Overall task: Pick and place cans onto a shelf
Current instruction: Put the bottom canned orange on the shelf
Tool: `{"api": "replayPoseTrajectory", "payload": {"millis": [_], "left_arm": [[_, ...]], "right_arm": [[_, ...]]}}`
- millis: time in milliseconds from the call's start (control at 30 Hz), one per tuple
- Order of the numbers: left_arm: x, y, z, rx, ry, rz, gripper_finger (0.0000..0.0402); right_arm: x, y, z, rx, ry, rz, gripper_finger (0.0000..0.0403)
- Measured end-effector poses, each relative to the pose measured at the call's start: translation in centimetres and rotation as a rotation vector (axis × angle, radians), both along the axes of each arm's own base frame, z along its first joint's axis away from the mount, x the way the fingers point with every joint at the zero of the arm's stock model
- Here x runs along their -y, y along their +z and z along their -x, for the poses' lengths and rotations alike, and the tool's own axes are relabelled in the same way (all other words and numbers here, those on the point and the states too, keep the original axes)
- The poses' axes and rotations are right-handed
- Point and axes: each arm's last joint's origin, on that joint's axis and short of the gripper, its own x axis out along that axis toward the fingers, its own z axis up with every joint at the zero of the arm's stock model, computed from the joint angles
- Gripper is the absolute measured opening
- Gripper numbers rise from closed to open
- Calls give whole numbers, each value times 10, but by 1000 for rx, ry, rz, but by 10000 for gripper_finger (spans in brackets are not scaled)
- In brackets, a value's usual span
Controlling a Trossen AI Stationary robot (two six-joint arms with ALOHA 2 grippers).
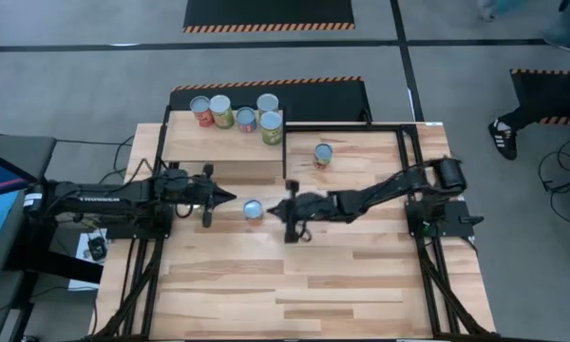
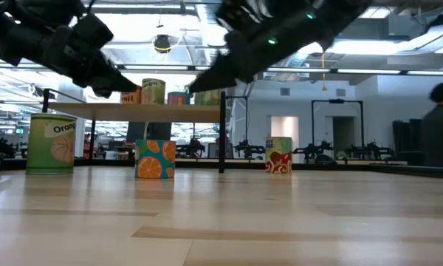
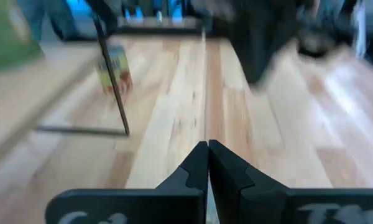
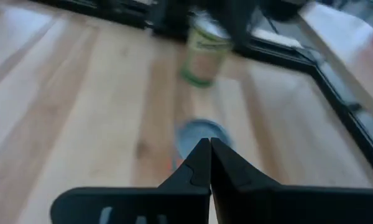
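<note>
Cans: you had eight in sight. Five stood on the shelf, clustered at its back edge around the yellow-green one. One can stood on the table just right of the shelf, one by your left arm, and another stood mid-table between your two grippers. Your left gripper hung beside it with fingers pressed together, empty. Your right gripper was likewise closed on nothing, tips just short of that can.
</note>
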Motion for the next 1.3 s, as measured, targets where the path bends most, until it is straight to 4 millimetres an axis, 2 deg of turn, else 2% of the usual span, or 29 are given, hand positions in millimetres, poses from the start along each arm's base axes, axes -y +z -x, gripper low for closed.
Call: {"api": "replayPoseTrajectory", "payload": {"millis": [167, 267, 367, 633, 733, 900, 1067, 1300], "left_arm": [[4, 9, -25, -85, 10, -14, 13], [11, 13, -42, -164, -25, 5, 31], [19, 18, -57, -248, -58, 22, 51], [36, 36, -96, -465, 15, 25, 102], [41, 40, -113, -546, 28, 25, 116], [44, 35, -137, -746, 85, 33, 133], [46, 16, -154, -909, 110, 11, 145], [44, -7, -162, -978, 165, -60, 147]], "right_arm": [[31, 15, 37, 11, -76, -6, 14], [48, 27, 59, 23, -65, 36, 10], [64, 41, 80, 98, -6, 7, 9], [89, 49, 122, 181, -72, 5, 10], [96, 51, 126, 194, -105, -8, 13], [98, 53, 127, 207, -107, 1, 13], [96, 52, 127, 194, -102, -2, 14], [88, 50, 125, 172, -74, -8, 12]]}}
